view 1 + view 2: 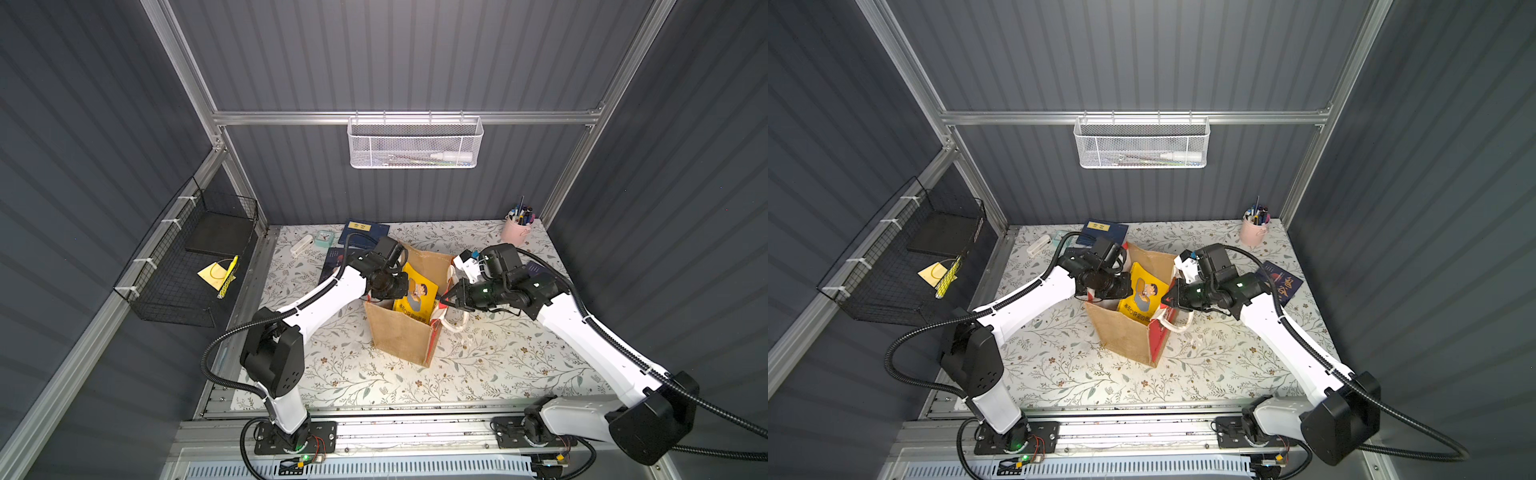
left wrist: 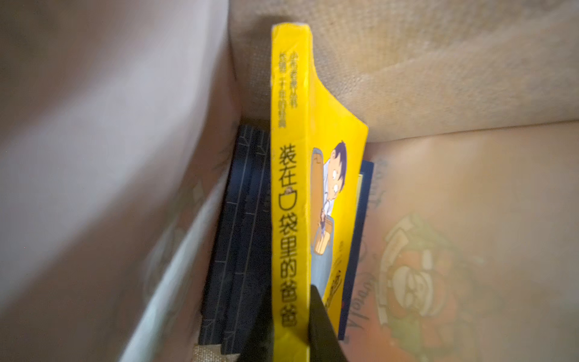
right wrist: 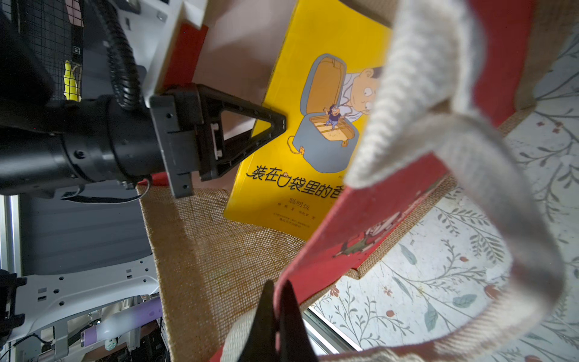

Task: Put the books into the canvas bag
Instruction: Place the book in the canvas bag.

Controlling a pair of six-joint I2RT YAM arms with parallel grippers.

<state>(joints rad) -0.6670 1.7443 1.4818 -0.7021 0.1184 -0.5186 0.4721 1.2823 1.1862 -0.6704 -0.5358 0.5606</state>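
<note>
Left wrist view shows my left gripper (image 2: pixel 289 308) clamped on the bright yellow paperback book (image 2: pixel 289 163), half inside the tan burlap canvas bag (image 1: pixel 401 336); my right gripper (image 3: pixel 278 291) pinches its red rim.

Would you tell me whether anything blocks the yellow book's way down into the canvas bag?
Nothing visible does. The left claw holds the yellow book between navy books and a blue book inside the canvas bag, whose rim the right claw pinches.
</note>
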